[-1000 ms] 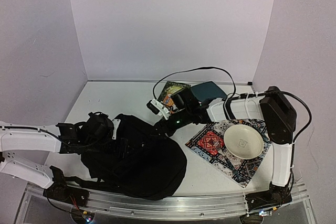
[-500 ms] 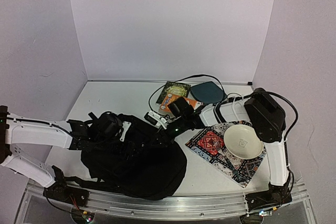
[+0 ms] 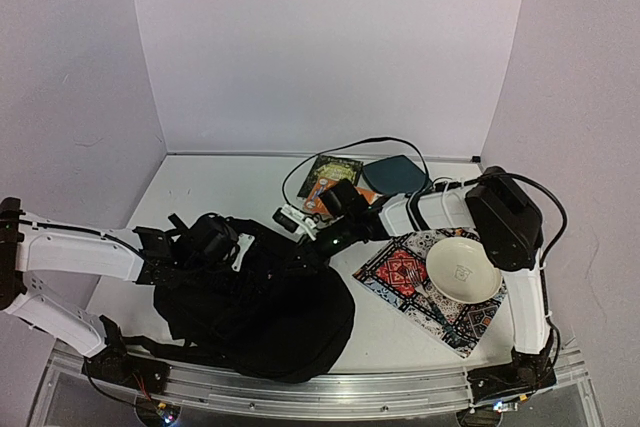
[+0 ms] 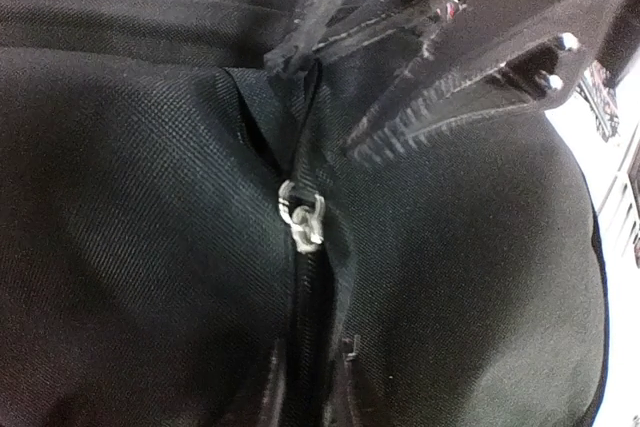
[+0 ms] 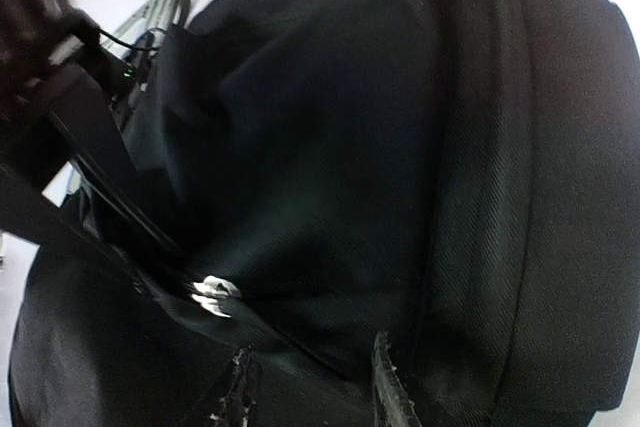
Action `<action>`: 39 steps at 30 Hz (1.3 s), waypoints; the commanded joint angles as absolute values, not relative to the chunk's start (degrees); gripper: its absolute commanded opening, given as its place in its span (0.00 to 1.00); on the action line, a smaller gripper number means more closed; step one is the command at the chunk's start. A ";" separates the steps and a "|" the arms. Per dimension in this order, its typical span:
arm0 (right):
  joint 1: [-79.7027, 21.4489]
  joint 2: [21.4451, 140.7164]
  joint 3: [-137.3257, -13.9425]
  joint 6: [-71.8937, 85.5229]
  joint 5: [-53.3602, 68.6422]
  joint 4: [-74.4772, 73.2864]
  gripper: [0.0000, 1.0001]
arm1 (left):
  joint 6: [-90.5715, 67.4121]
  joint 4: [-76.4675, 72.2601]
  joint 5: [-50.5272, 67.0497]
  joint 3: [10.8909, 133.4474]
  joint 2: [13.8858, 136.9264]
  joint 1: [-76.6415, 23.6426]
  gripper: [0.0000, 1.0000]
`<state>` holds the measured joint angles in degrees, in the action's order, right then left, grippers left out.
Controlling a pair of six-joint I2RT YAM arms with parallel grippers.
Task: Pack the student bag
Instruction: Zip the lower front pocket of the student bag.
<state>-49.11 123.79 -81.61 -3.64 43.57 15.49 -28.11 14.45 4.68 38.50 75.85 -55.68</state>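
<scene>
Student bag: black backpack, lying flat on the near-left part of the table, between the two arms. Packing status: judged early, with nothing visibly loaded and no mouth gaping, so opening, filling and closing are all left. Patterned mat: right of the bag, outside it. Bowl: white, resting on the mat. Teal pouch: far side, well apart from the bag, unpacked. Books: beside the pouch, unpacked; how many cannot be told. Left gripper: down on the bag's top, jaws narrow, tips close together on the zip line below the slider; whether anything is clamped cannot be told. Right gripper: on the bag from the opposite side, tips a moderate gap apart with fabric between them; a pinch cannot be confirmed. Zip: how far it is run cannot be told.
</scene>
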 commanded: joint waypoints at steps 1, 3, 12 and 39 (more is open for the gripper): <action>-49.77 123.85 -84.81 -4.23 49.51 15.78 0.40 | -27.42 14.15 5.71 39.94 75.70 -55.63 0.07; -49.83 123.96 -85.25 -4.10 50.19 15.78 0.40 | -27.42 14.18 5.72 39.79 75.73 -55.63 0.04; -50.06 125.44 -85.20 -3.71 50.28 15.47 0.37 | -27.67 14.13 5.10 39.49 74.79 -55.63 0.00; -49.40 125.53 -86.35 -1.68 48.17 16.17 0.00 | -28.95 14.35 7.49 37.87 71.49 -55.63 0.00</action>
